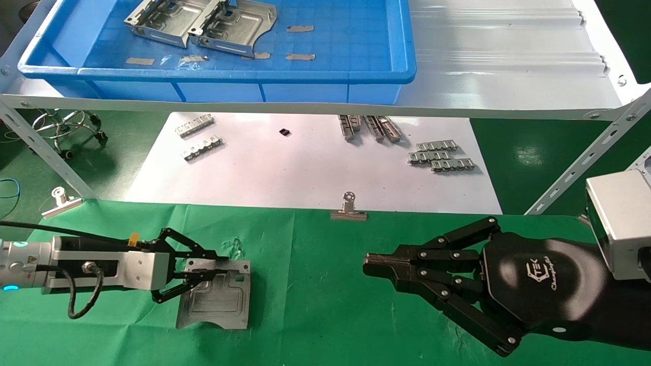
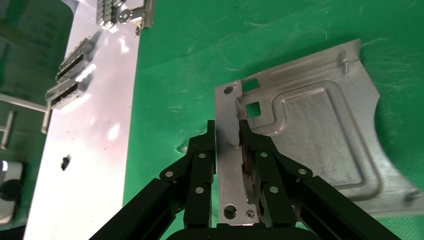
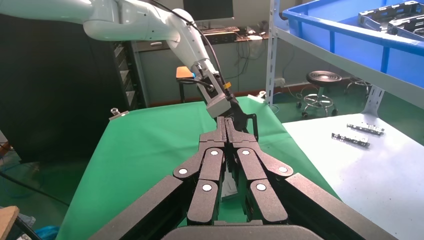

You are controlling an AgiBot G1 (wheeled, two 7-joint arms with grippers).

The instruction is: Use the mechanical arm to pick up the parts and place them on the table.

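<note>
Green creased cloth covers the bench (image 1: 315, 305), and one stamped sheet-metal part (image 1: 216, 295) lies flat on it at the robot's left. The left gripper (image 1: 216, 272) reaches in level from the left edge, its black linkage jaws clamped on the raised rim along the part's far edge; the left wrist view shows the fingers (image 2: 200, 165) pinching that narrow flange of the plate (image 2: 310, 135) from both sides, with the plate's curved cut-out edge on the far side from the gripper. The right gripper (image 1: 374, 267) hangs over the cloth at the right, apart from the plate, with its jaws pressed together and nothing between them; the right wrist view confirms the fingertips (image 3: 225, 127) meeting.

Behind the cloth lies a white sheet (image 1: 305, 173) carrying small grey toothed strips (image 1: 441, 156) in several clusters and one tiny black piece (image 1: 285, 132). A silver binder clip (image 1: 349, 209) sits on the seam between the sheet and the cloth, and another (image 1: 61, 201) is at the far left. Above, on a pale ribbed metal shelf (image 1: 508, 56), stands a blue plastic tray (image 1: 356, 56) holding more stamped plates (image 1: 203, 23) piled in its far-left part.
</note>
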